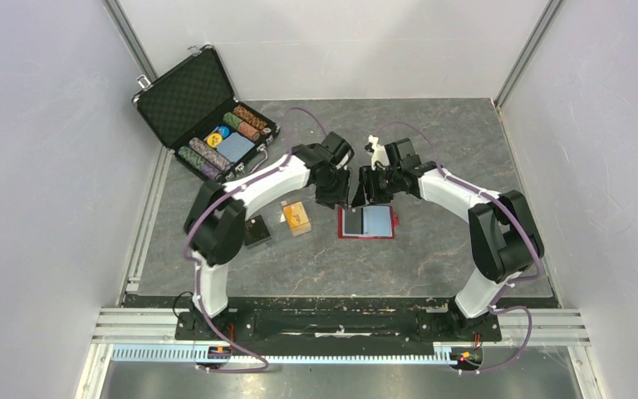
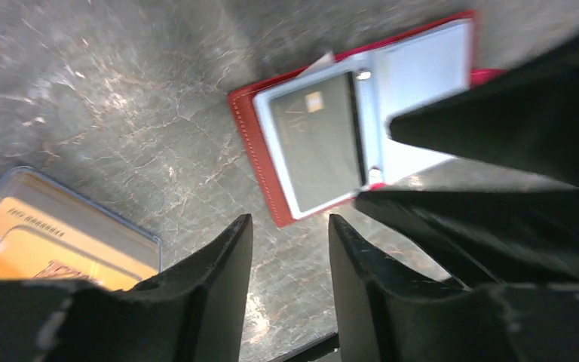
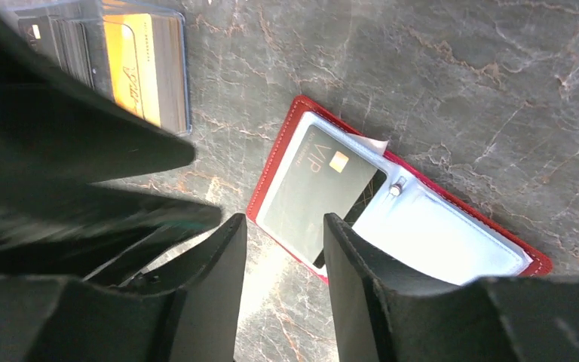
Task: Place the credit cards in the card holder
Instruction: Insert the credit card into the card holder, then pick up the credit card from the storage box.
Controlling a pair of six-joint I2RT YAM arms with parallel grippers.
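Open red wallet [image 1: 366, 223] flat on the table [image 1: 465, 150], a grey VIP card [image 3: 313, 192] on its left page; whether the card sits inside the sleeve cannot be told. Left gripper [image 2: 290, 283] and right gripper [image 3: 285, 283] hang close together just above the wallet, both with jaws parted and nothing between them. Orange cards [image 1: 296, 218] lie in a clear box [image 3: 183, 83] to the wallet's left, apart from it.

Top view looks down from behind; close wrist views past left hand [image 2: 290, 222] and right hand [image 3: 284, 220] share the card holder [image 2: 354, 128] just beyond both.
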